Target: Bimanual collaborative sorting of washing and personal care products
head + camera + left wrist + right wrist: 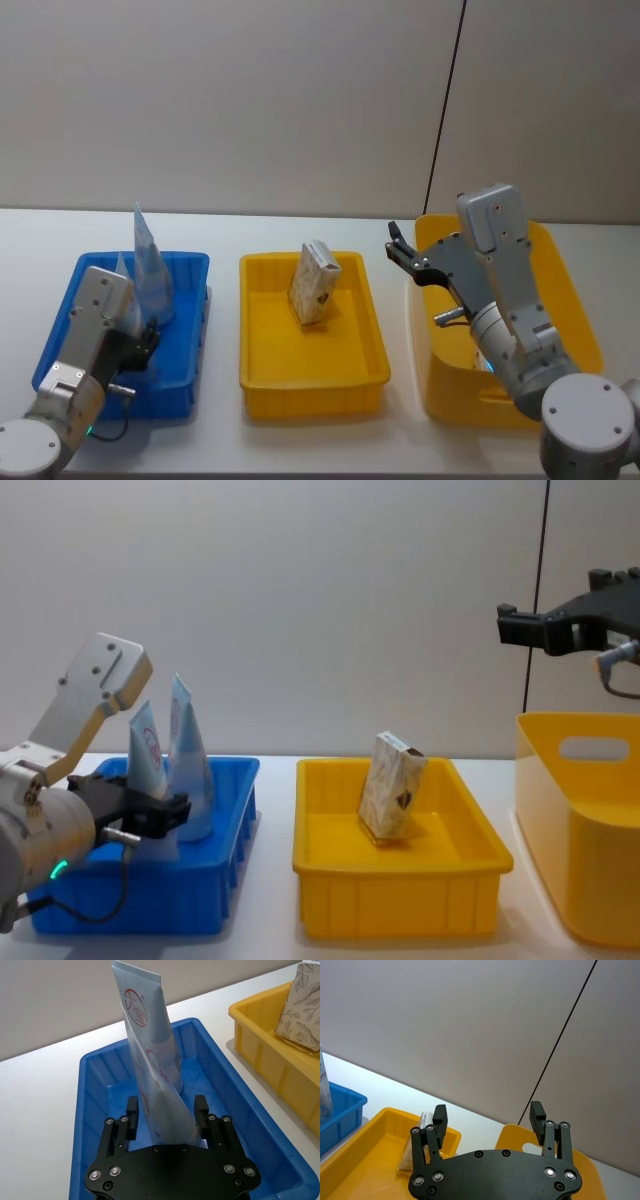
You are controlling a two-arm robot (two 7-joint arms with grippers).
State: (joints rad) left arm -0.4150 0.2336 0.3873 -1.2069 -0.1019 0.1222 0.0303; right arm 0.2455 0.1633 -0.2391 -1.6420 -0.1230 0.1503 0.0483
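Two light-blue tubes stand upright in the blue tray at the left. My left gripper is low inside that tray, closing around the lower body of the nearer tube, which carries a red circled character. The second tube stands just beyond it. A beige speckled pack leans on its edge in the middle yellow tray. My right gripper hangs open in the air, high above the gap between the yellow tray and the deep yellow bin, holding nothing.
The three containers sit in a row on the white table, with narrow gaps between them. A grey wall rises behind, with a thin black cable running down it behind the bin.
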